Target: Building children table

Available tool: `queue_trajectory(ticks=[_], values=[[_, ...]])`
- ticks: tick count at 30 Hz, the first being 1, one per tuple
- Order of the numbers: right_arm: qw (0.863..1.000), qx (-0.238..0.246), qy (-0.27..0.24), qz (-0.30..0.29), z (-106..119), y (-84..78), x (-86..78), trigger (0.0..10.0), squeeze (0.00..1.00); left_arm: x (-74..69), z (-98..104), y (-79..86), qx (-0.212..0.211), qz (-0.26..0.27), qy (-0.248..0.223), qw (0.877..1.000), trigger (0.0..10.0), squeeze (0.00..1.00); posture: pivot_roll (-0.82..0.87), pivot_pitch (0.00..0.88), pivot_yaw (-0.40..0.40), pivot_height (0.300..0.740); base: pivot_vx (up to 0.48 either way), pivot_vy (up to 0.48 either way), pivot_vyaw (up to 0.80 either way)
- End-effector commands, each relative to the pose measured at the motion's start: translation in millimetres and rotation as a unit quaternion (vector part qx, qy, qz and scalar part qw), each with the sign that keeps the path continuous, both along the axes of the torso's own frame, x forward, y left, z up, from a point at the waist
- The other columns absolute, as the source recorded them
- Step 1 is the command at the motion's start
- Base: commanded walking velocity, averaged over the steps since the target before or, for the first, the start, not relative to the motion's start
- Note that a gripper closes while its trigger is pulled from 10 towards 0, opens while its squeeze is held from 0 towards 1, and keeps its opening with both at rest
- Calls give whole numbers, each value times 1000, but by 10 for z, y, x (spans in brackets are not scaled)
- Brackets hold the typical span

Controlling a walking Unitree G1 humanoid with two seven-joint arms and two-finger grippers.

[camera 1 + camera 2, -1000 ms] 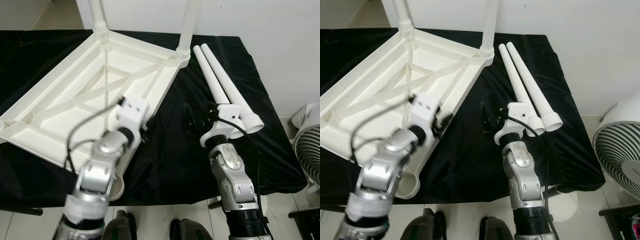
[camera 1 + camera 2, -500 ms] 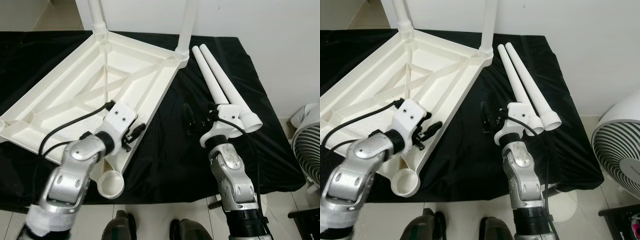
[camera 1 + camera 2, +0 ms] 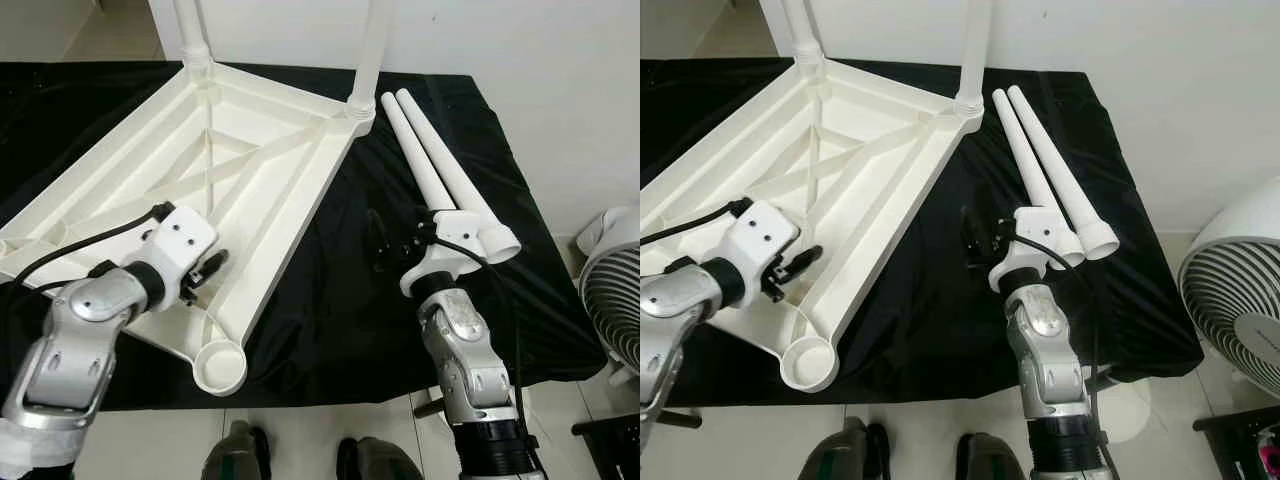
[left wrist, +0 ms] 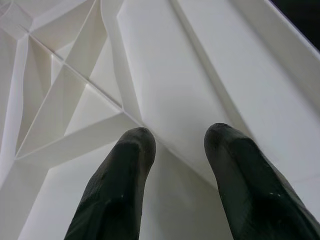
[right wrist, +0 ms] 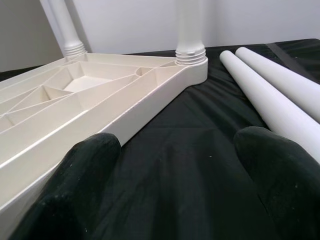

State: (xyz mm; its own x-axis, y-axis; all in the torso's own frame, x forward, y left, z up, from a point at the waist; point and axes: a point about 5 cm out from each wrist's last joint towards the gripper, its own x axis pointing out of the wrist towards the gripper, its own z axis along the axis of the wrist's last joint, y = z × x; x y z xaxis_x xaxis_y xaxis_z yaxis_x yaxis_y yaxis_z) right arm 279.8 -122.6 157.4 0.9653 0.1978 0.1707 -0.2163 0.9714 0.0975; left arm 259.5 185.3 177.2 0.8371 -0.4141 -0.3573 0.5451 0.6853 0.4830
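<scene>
Left gripper [image 4: 175, 145] hovers over the tabletop [image 3: 200, 170] (upside down, ribbed underside up), fingers [image 4: 117, 190] a little apart, pinching nothing, near its front corner socket [image 3: 221, 366]. The tabletop covers the left and middle of the black-clothed bench [image 3: 330, 300]; two legs [image 3: 366, 50] stand screwed in at its far corners. Right gripper [image 5: 177, 165] sits just above the cloth betw. tabletop edge and two loose legs [image 3: 440, 165], fingers [image 5: 75, 185] spread wide, empty. The loose legs lie side by side twd. the bench's right edge. A fan [image 3: 1240, 300] stands on the floor beyond the bench's right front corner.
</scene>
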Motion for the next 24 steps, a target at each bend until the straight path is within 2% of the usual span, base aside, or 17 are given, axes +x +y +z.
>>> queue_trajectory(ticks=[1,2,9,11,17,24], values=[[1000,-1,6,3,-18,-15,-22,10000,0,-6,-36,74,17,9,5,1000,10000,0,-31,111,-21,740,0,0,0],[1000,-3,7,4,-19,-16,-26,10000,0,-10,-61,133,27,17,13,999,10000,0,-32,111,-25,740,0,0,0],[1000,-6,8,7,-22,-17,-26,10000,0,-58,-112,186,39,3,34,999,10000,0,-31,110,-30,740,0,0,0],[1000,-9,9,10,-27,-22,-25,10000,0,-99,-110,213,28,-16,50,998,10000,0,-29,106,-32,740,0,0,0],[1000,-12,9,12,-31,-22,-24,10000,0,-116,-74,255,1,-26,57,998,10000,0,-29,100,-32,740,0,0,0],[1000,-13,9,14,-33,-22,-35,10000,0,-174,-158,213,7,-47,81,996,10000,0,-33,99,-31,740,0,0,0]])
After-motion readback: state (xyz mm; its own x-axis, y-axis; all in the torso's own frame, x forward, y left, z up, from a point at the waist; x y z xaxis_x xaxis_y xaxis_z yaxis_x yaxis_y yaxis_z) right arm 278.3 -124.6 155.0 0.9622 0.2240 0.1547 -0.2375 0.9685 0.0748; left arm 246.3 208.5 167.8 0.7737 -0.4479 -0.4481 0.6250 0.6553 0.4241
